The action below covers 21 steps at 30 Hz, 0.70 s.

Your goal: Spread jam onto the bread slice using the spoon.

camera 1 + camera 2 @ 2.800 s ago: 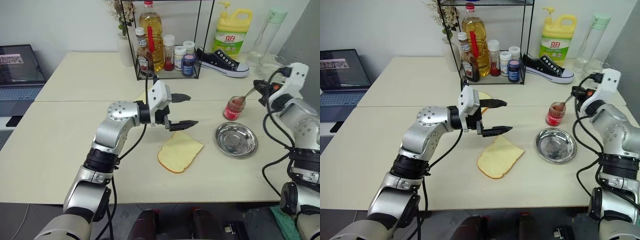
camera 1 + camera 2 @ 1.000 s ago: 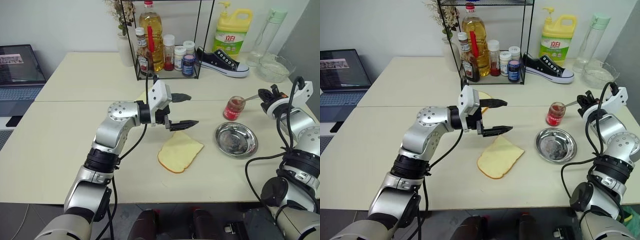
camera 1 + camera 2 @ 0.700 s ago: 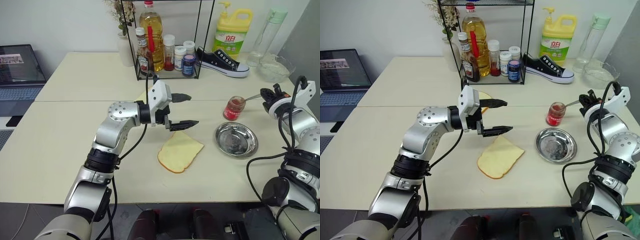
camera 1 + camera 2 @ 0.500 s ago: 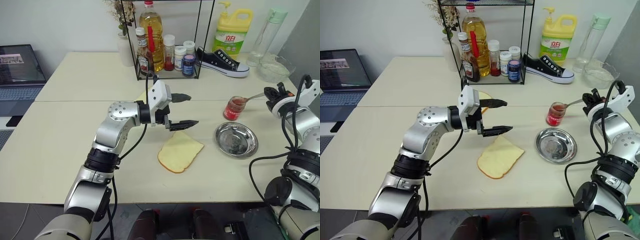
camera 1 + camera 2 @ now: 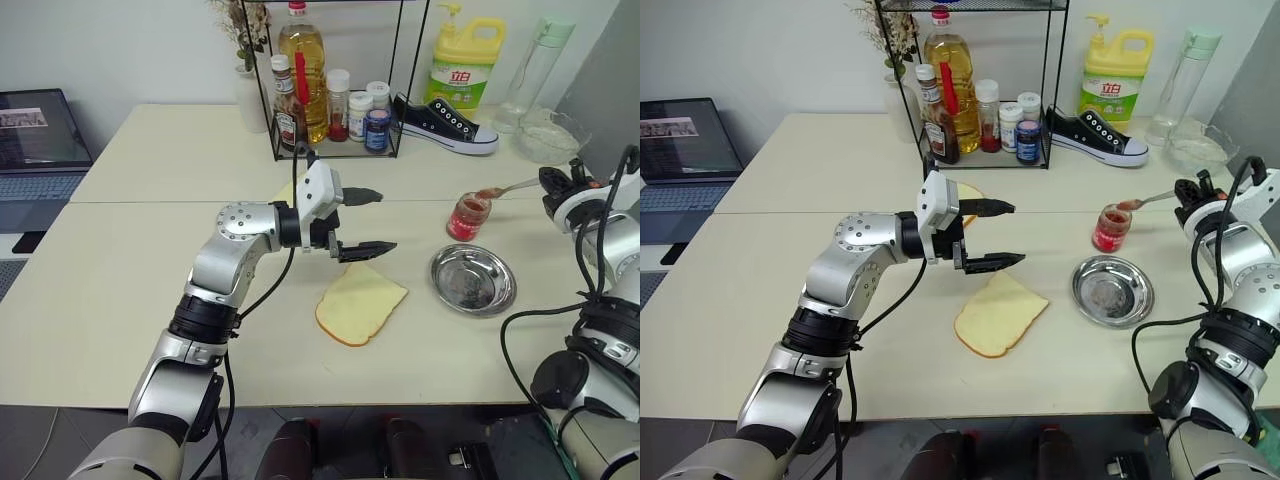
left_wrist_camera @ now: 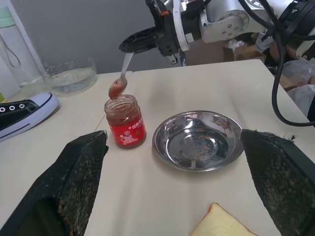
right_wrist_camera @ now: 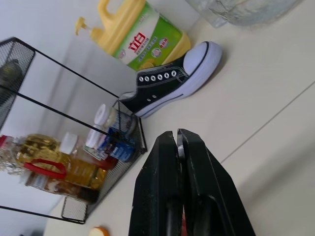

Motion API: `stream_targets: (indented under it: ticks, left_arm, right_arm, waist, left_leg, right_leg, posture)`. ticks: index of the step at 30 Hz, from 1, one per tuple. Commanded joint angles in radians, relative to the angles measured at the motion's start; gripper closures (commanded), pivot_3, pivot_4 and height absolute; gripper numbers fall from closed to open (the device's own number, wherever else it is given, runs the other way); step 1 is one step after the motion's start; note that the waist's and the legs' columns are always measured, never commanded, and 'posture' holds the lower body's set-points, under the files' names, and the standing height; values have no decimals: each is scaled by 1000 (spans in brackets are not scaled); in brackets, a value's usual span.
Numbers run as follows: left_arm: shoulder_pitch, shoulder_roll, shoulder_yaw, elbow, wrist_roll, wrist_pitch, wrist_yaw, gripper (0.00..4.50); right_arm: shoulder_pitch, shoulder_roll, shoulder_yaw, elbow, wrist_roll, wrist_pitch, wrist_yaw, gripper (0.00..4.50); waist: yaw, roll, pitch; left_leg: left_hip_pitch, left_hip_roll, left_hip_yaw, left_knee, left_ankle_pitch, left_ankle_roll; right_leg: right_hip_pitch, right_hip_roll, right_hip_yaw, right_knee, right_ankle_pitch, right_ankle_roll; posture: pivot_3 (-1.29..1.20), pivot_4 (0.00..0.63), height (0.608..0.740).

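Note:
The jam is a small glass jar (image 5: 467,217) standing on the table beyond the round steel dish (image 5: 440,265). My right gripper (image 5: 1187,192) is shut on the spoon (image 5: 1146,199) by its handle. The spoon's bowl carries a red blob and hovers just above the jar mouth (image 6: 121,102). The bread slice (image 5: 360,302) lies flat at the table's middle. My left gripper (image 5: 386,220) hangs open and empty above the slice's far edge. A second slice (image 5: 967,191) lies partly hidden behind the left gripper.
At the back stand a wire rack (image 5: 330,90) of bottles, a black sneaker (image 5: 445,125), a yellow detergent jug (image 5: 465,60) and a glass bowl (image 5: 547,137). A laptop (image 5: 35,140) sits at the far left.
My right gripper has drawn the spoon up and to the right, so its jam-laden bowl has come out of the jar and now hovers above the mouth. The left arm has stayed still.

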Motion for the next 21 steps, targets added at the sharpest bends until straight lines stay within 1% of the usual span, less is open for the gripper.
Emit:
stream_targets:
  ticks: [1,5,9,11,15,18,21]
  left_arm:
    - [-26,0,25,-26,-30,-11,-10,0]
    - [-25,3,26,-31,-35,-8,-16,0]
    - [-13,20,35,-54,-55,10,-26,0]
    - [20,58,50,-92,-79,31,-47,0]
    - [124,169,90,-208,-137,103,-88,0]
    - [206,234,127,-313,-197,171,-80,0]
    - [279,268,164,-397,-239,216,-50,0]
  right_arm:
    - [-35,-1,-38,-55,79,-21,-25,4450]
    - [-46,15,-54,-82,152,-26,-68,4450]
    - [-44,25,-18,-151,216,2,-98,4450]
    - [-33,23,37,-226,254,48,-97,4450]
    - [4,30,160,-387,350,145,-114,4450]
    - [30,53,229,-465,450,168,-167,4450]
    - [60,65,305,-525,523,172,-206,4450]
  waist:
    - [0,0,0]
    - [0,0,0]
    - [0,0,0]
    - [-2,0,0]
    - [-15,1,0]
    - [-16,1,0]
    - [-8,1,0]
  left_leg:
    - [0,0,0,0,0,0]
    - [0,0,0,0,0,0]
    - [0,0,0,0,0,0]
    - [0,0,0,0,0,0]
    - [0,2,1,-2,0,0]
    - [0,4,-1,-2,0,0]
    - [0,3,-1,-2,0,0]
  right_leg:
    - [0,0,0,0,0,0]
    - [0,0,0,0,0,0]
    - [0,0,0,0,0,0]
    - [0,0,0,0,0,0]
    - [-2,1,1,0,0,0]
    - [-2,1,1,0,0,0]
    - [-2,1,0,0,0,0]
  posture:
    - [0,150,740]
    - [0,150,740]
    - [0,150,740]
    - [0,150,740]
    - [0,150,740]
    - [0,150,740]
    - [0,150,740]
